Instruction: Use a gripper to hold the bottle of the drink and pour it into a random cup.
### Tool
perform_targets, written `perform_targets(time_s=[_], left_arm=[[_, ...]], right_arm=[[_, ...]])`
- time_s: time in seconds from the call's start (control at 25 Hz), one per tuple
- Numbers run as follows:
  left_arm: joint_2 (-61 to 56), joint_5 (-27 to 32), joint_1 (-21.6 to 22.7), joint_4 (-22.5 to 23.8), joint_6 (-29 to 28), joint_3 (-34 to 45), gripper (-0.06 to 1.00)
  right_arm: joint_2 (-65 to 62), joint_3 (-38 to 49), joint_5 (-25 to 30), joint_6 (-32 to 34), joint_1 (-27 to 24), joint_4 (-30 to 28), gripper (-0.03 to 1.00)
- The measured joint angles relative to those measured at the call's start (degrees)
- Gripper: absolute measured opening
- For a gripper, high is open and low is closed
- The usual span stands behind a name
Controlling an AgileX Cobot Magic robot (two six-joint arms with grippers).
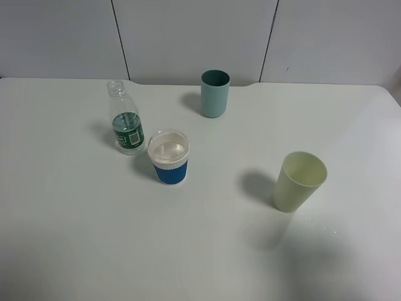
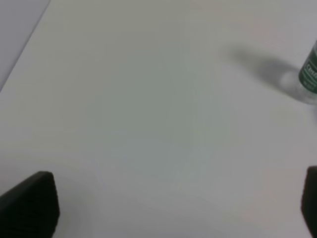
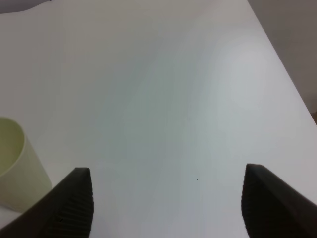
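bottle (image 1: 127, 128) beside cup (image 1: 169, 157) (not touching), mid-table

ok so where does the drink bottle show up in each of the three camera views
Exterior high: the bottle stands upright left of centre, just left of and behind the blue paper cup.
Left wrist: only its green-labelled lower part shows, cut off at the right edge.
Right wrist: not in it; the pale green cup shows instead.
Shared landmark: the white table, which fills every view.

The white table (image 1: 75, 238) carries 1 bottle (image 1: 126, 128) and 3 cups: blue (image 1: 169, 158), teal (image 1: 215, 93), pale green (image 1: 298, 182).
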Motion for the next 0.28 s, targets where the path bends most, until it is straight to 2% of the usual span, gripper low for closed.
perform_targets(time_s=[0.28], left_arm=[[0.00, 0.00, 0.00, 0.00, 0.00, 0.00, 0.99]], right_arm=[[0.00, 0.00, 0.00, 0.00, 0.00, 0.00, 0.63]])
